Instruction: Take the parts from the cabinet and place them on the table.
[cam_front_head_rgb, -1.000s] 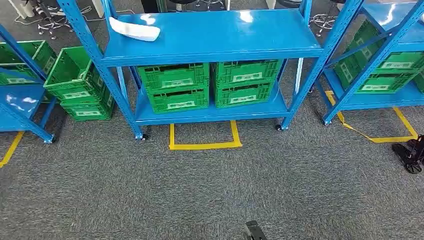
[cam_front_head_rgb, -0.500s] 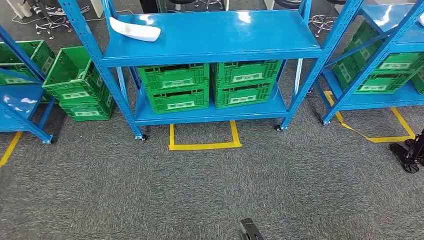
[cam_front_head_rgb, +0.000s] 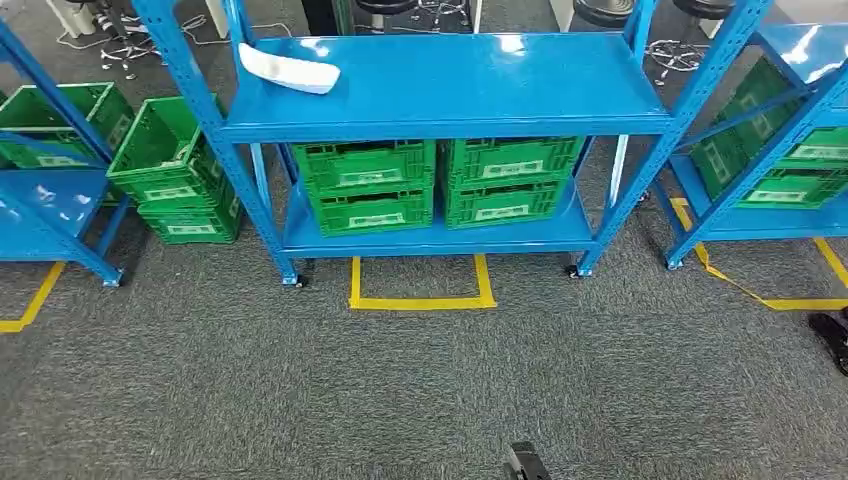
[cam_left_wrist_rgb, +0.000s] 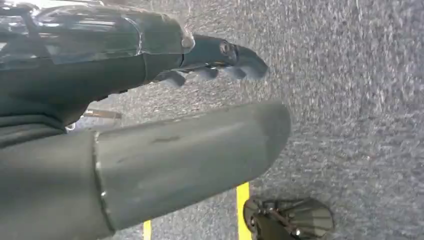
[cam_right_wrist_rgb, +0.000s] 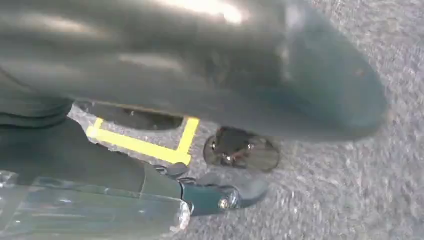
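- My left hand (cam_left_wrist_rgb: 200, 65) hung over grey carpet (cam_left_wrist_rgb: 350, 100); its thick thumb lay apart from the darker fingers (cam_left_wrist_rgb: 240, 55), which reached forward with nothing between them.
- My right hand (cam_right_wrist_rgb: 210, 195) also hung above the carpet, empty; thumb and dark fingers (cam_right_wrist_rgb: 240, 192) were separated, though blur hid the finer detail.
- Yellow floor tape (cam_right_wrist_rgb: 145, 145) lay on the carpet beneath the right hand.
- From the head view, the blue cabinet (cam_front_head_rgb: 450, 85) stood ahead, well apart from both hands.
- A white part (cam_front_head_rgb: 290, 70) lay on the cabinet's upper shelf, near its rear left corner, beside the upright.
- On the lower shelf sat green crates (cam_front_head_rgb: 370, 185) in two stacks side by side, each two high, bearing pale labels.
- A yellow tape outline (cam_front_head_rgb: 420, 285) marked the carpet directly in front of the cabinet.
- Further green crates (cam_front_head_rgb: 175, 165) stood to the left, and more sat in another blue rack (cam_front_head_rgb: 790, 120) to the right.
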